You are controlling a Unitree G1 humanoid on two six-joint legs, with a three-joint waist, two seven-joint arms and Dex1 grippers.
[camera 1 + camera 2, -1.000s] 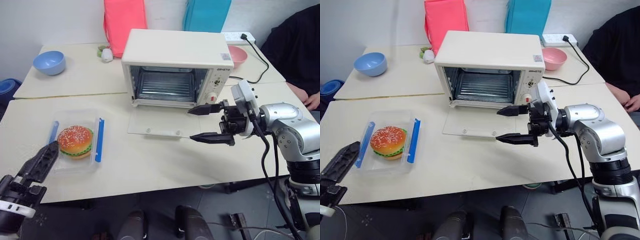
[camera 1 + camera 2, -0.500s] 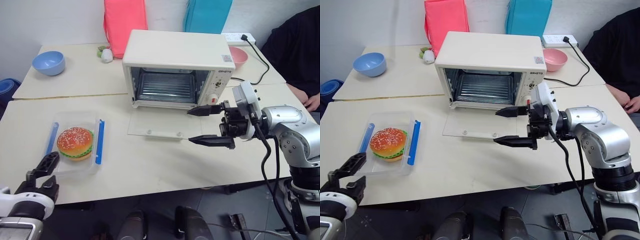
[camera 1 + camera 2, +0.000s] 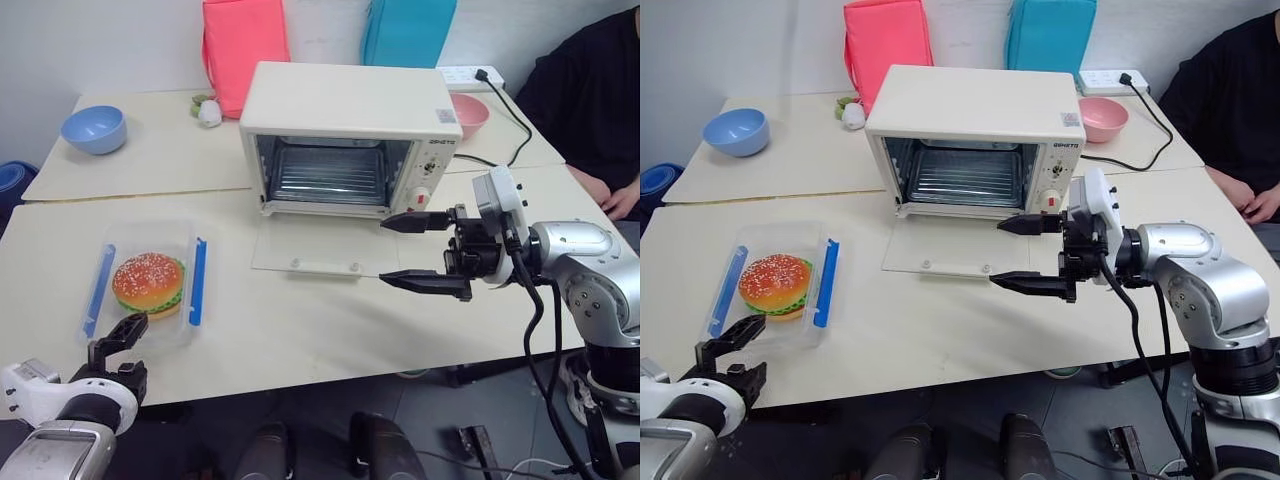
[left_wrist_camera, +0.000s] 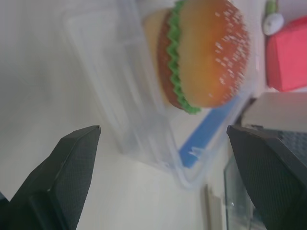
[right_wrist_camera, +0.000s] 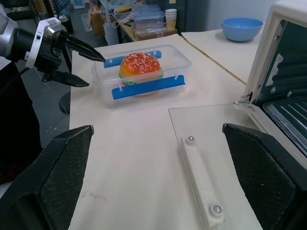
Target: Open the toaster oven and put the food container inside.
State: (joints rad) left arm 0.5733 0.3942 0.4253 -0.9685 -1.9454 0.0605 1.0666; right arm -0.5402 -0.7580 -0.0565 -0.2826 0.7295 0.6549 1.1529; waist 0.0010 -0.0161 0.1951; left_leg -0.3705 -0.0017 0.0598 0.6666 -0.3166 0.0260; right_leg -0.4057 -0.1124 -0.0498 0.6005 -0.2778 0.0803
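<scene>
Left eye view — oven (image 3: 345, 135) at top centre, door down; container (image 3: 148, 285) lower left on counter (image 3: 300, 330). Left end effector (image 3: 118, 340) and right end effector (image 3: 425, 253) both gape, empty.

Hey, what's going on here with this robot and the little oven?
The toaster oven is already open, its glass door lying flat on the table. The food container with the burger sits on the table, not yet picked up. The left gripper is open at the container's near edge. The right gripper hovers open in front of the oven, holding nothing.
</scene>
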